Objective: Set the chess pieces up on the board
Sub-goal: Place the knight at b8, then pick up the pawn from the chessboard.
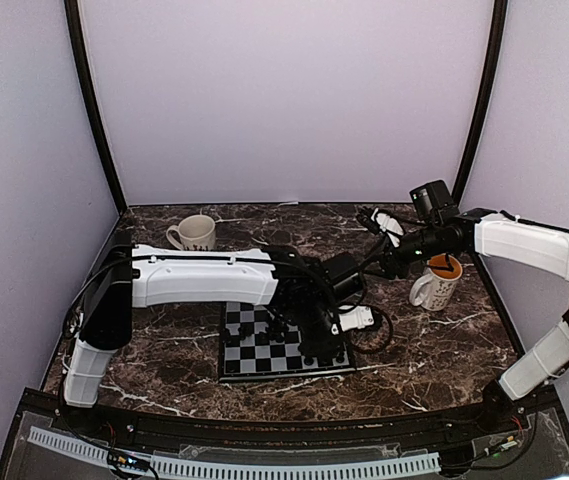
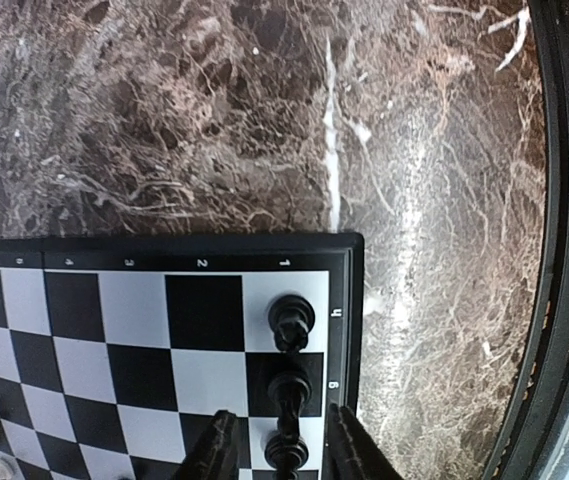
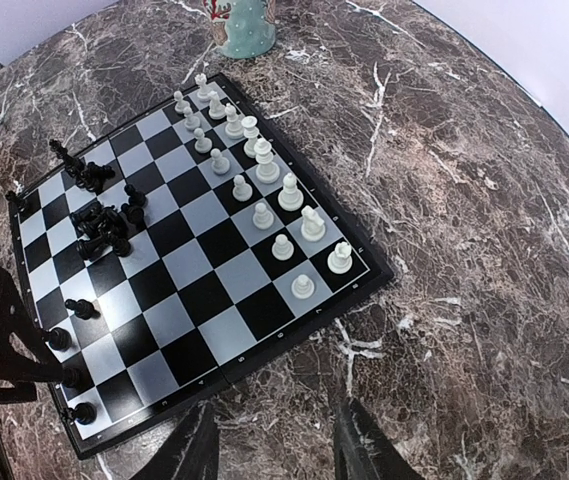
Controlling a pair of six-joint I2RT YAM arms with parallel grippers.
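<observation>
Board (image 1: 249,358) flat on marble tabletop (image 1: 434,350), centre, near arm bases. Left gripper (image 2: 281,415) low over board's edge column. Its fingers (image 2: 219,450) slightly parted, straddling upright black piece (image 2: 286,452) — small gap each side, no grip. Two more black pieces (image 2: 290,320) upright just beyond. Black cluster (image 3: 104,232) mid-board. White pieces (image 3: 259,180) in two rows along opposite side. Right gripper (image 3: 279,410) high, off board's corner — fingers parted, holding nothing. Farther back, white mug (image 1: 194,232) left and orange-lined mug (image 1: 436,285) right.
</observation>
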